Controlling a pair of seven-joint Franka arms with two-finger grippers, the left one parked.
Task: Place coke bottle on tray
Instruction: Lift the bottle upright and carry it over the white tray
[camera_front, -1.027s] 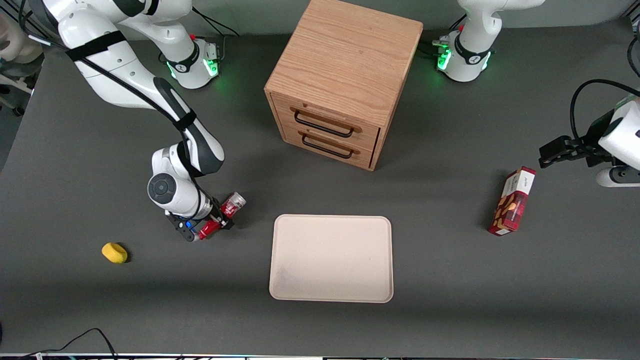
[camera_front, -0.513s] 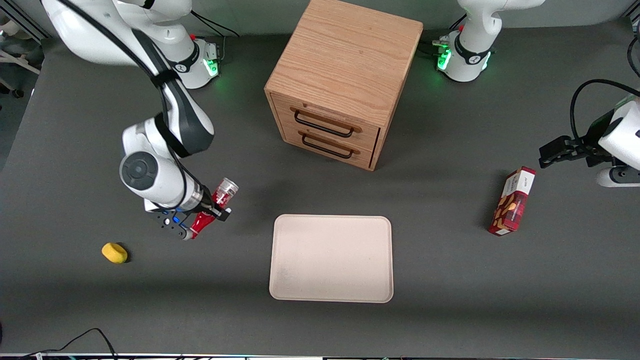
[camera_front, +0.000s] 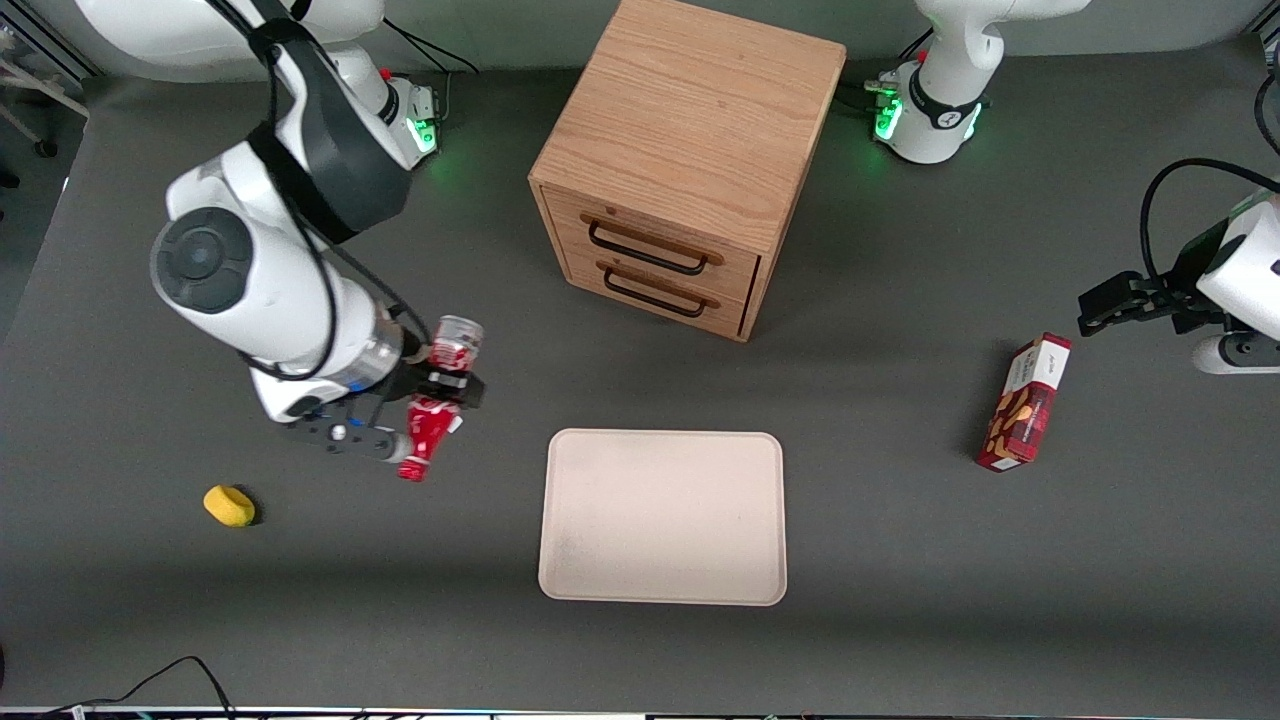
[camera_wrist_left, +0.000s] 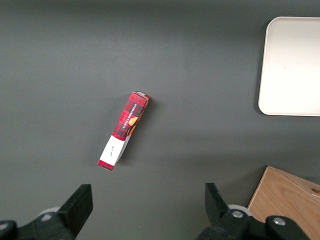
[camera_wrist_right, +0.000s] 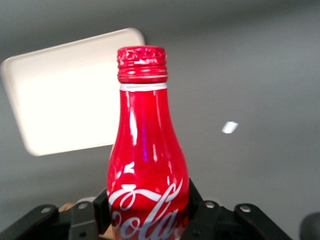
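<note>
My right gripper (camera_front: 440, 388) is shut on the coke bottle (camera_front: 432, 425), a slim red bottle with white script, and holds it in the air above the dark table. The bottle lies tilted, silver base end up toward the cabinet and red neck pointing nearer the front camera. In the right wrist view the coke bottle (camera_wrist_right: 145, 165) fills the middle, both pads pressed on its sides, gripper (camera_wrist_right: 148, 210) around its body. The cream tray (camera_front: 663, 517) lies flat beside the gripper, toward the parked arm's end; the tray (camera_wrist_right: 60, 110) also shows past the bottle's neck.
A wooden two-drawer cabinet (camera_front: 685, 160) stands farther from the front camera than the tray. A yellow object (camera_front: 229, 505) lies on the table near the working arm. A red-and-white snack box (camera_front: 1025, 403) sits toward the parked arm's end; the same box (camera_wrist_left: 123, 130) shows in the left wrist view.
The right arm has risen from the table with the bottle in its grip. The bottle has swung so its neck points more toward the front camera.
</note>
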